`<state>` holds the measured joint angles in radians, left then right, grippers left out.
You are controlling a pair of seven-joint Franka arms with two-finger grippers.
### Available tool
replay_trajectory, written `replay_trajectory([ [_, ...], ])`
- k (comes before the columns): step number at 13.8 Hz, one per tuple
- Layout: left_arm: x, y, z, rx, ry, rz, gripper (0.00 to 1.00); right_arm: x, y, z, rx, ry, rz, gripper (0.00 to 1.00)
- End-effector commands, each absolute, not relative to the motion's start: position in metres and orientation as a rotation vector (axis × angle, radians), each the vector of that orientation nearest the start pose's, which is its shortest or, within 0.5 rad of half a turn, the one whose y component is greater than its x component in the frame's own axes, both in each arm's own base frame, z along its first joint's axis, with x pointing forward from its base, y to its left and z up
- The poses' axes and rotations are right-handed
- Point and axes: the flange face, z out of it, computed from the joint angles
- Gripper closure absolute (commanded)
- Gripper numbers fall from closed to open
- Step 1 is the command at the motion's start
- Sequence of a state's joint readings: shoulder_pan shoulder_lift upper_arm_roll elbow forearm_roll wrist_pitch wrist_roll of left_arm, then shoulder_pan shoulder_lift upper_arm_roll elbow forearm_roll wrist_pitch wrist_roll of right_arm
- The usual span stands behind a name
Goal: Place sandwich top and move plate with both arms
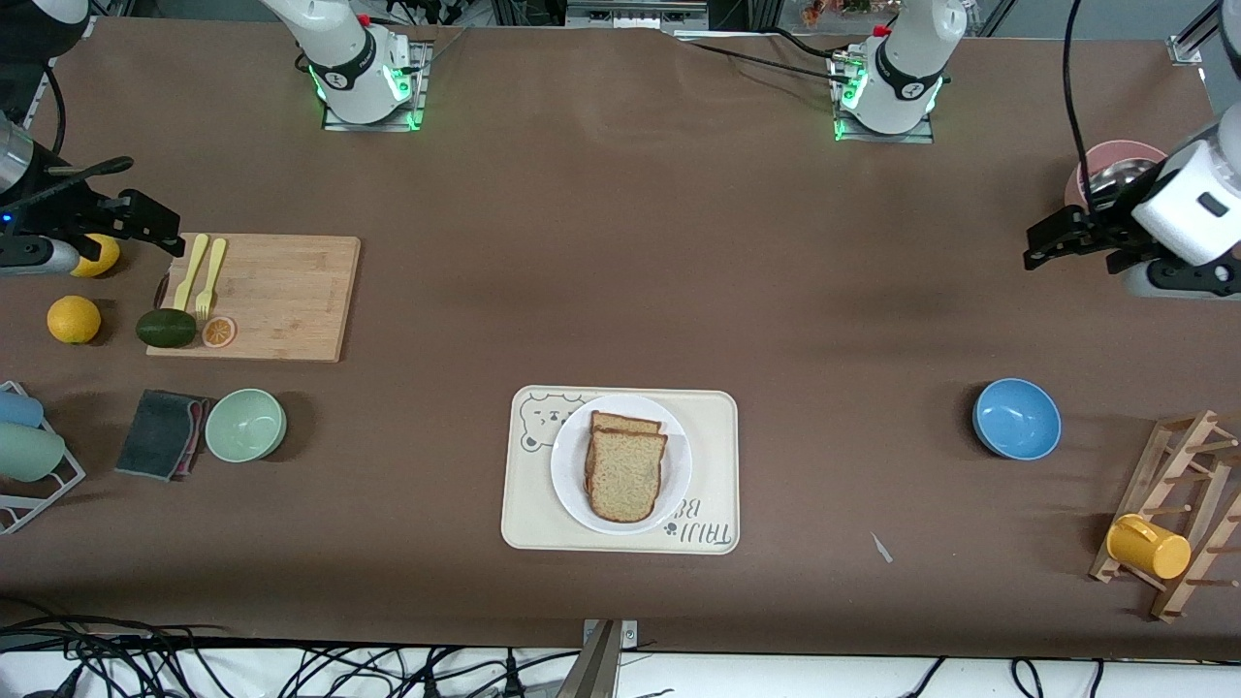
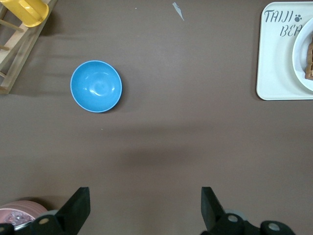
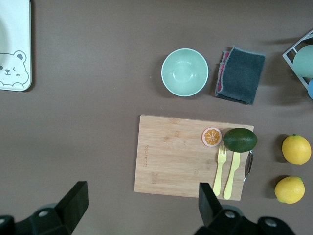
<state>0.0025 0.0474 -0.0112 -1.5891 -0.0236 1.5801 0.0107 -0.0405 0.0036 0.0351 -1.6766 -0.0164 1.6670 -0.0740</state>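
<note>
The sandwich top (image 1: pixel 625 477), a tan speckled slice with a brown crust, lies on another bread slice (image 1: pixel 626 423) on the white plate (image 1: pixel 572 465). The plate sits on a cream bear-print tray (image 1: pixel 713 465) at mid-table, near the front camera. My left gripper (image 1: pixel 1042 247) (image 2: pixel 144 205) hangs open and empty over bare table at the left arm's end, beside a pink bowl (image 1: pixel 1105 165). My right gripper (image 1: pixel 145 218) (image 3: pixel 141 203) hangs open and empty at the right arm's end, over the table by the cutting board (image 1: pixel 281 296). The left wrist view catches the plate's edge (image 2: pixel 299 58) on the tray (image 2: pixel 279 63).
The cutting board (image 3: pixel 186 154) carries a yellow fork, a yellow knife, an avocado (image 1: pixel 166 328) and an orange slice. Two lemons (image 1: pixel 74 319) lie beside it. A green bowl (image 1: pixel 245 425), a grey cloth (image 1: pixel 160 433), a blue bowl (image 1: pixel 1016 418) and a wooden rack with a yellow mug (image 1: pixel 1149 546) stand toward the table's ends.
</note>
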Motion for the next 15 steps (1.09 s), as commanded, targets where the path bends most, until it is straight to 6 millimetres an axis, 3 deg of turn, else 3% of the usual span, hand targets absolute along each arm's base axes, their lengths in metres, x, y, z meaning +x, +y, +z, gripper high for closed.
replay_trajectory([
  [1,0.541,0.007,0.608,-3.182,0.040,-0.026,0.00,0.562,-0.004,0.585,-3.158,-0.102,0.013,0.00],
  [4,0.541,0.007,0.602,-3.179,0.052,-0.017,0.00,0.562,-0.004,0.586,-3.158,-0.102,0.008,0.00],
  [15,0.545,0.009,0.616,-3.172,0.043,-0.068,0.00,0.562,-0.003,0.586,-3.159,-0.105,0.008,0.00],
])
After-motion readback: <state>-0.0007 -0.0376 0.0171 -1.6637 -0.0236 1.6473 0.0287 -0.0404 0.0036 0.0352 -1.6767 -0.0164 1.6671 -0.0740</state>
